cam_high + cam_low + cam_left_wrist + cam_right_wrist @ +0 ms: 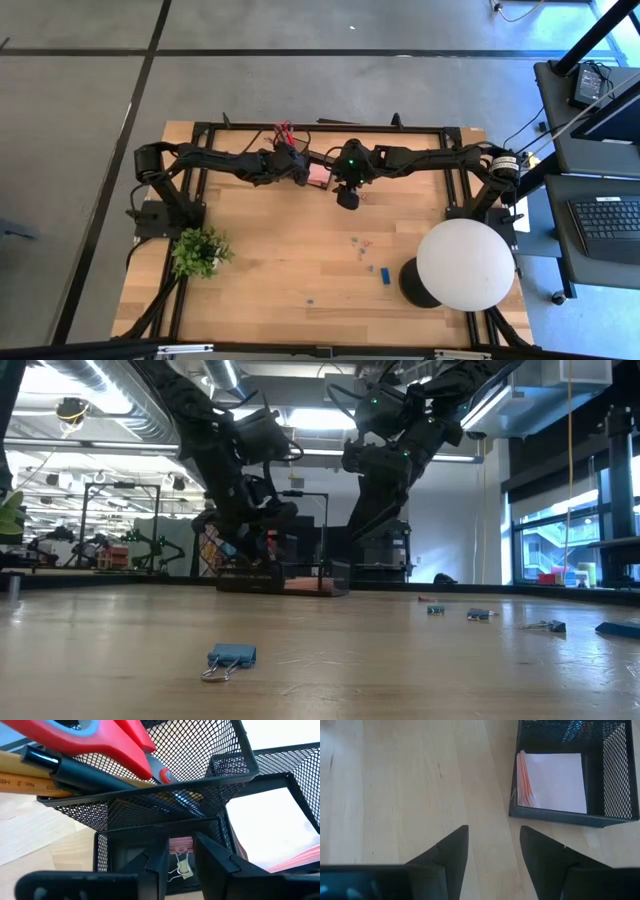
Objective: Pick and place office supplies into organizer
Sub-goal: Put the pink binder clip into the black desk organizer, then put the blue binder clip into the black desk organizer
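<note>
Organizer [312, 170]: far-centre of the table, between my two arms.
Stowed: red scissors [107, 742], pencil [30, 782] and a black pen [75, 767] in the cup; pink sticky pad [552, 782] in the tray.
Left gripper [181, 862]: over the organizer, jaws slightly apart, small clip [182, 867] between them; I can't tell if it's gripped.
Right gripper [494, 855]: beside the tray, half open, empty.
Remaining: I judge most done; blue block [386, 273] and loose clips [362, 243] await pickup.
</note>
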Robot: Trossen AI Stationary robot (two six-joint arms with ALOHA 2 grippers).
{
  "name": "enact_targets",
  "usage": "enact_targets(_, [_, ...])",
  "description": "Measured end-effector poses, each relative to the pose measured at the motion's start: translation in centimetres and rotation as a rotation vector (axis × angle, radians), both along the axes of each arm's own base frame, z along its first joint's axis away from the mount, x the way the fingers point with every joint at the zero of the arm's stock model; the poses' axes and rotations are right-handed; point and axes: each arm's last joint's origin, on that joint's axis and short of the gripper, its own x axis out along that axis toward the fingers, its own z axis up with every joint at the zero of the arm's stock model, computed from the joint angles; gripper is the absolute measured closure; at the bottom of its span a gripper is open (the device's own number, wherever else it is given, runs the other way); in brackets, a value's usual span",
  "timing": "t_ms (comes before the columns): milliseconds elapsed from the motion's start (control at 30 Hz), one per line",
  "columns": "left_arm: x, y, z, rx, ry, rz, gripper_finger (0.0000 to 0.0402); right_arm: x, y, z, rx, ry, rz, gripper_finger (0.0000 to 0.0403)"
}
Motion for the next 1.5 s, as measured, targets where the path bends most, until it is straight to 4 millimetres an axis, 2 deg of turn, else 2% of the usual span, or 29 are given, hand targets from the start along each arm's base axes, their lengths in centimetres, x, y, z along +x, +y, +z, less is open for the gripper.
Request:
enact_targets(367, [0.0, 0.0, 0.0, -0.003, 0.000, -0.004, 0.0289, 0.0, 0.0, 0.0, 0.001, 0.001, -0.001, 0.0221])
enact_targets(533, [-0.2, -0.5, 1.7, -0.058, -0.037, -0.159, 0.0281, -0.1, 0.0, -0.1, 0.003, 0.010, 0.000, 0.0221])
enact_targets(633, [-0.2, -1.6, 3.2, -0.133, -0.086, -0.399, 0.0285, -0.1, 0.0, -0.1, 0.005, 0.018, 0.000, 0.0221])
enact_targets(767, [-0.2, -4.6, 5.4, -0.152, -0.134, -0.887, 0.0290, -0.2, 0.0, -0.1, -0.005, 0.021, 0.014, 0.0221])
enact_targets(900, [-0.2, -8.7, 6.8, 0.024, -0.110, -1.337, 0.0287, -0.2, 0.0, -0.1, -0.012, 0.021, 0.023, 0.0221])
enact_targets(1000, [-0.1, -11.7, 7.0, 0.203, -0.048, -1.585, 0.0282, -0.2, 0.0, -0.1, -0.013, 0.020, 0.023, 0.0221])
enact_targets(1100, [0.1, -14.0, 6.6, 0.343, 0.037, -1.716, 0.0274, -0.1, 0.0, -0.1, -0.013, 0.020, 0.023, 0.0221])
enact_targets(1267, [0.1, -16.5, 5.7, 0.431, 0.104, -1.859, 0.0259, -0.1, 0.0, -0.1, -0.013, 0.017, 0.023, 0.0221])
enact_targets(1400, [0.3, -17.9, 4.7, 0.509, 0.169, -1.968, 0.0250, -0.1, 0.0, -0.1, -0.011, 0.015, 0.020, 0.0221])
enact_targets(1500, [0.4, -18.2, 4.1, 0.572, 0.231, -2.000, 0.0249, -0.1, 0.0, -0.1, -0.011, 0.015, 0.019, 0.0221])
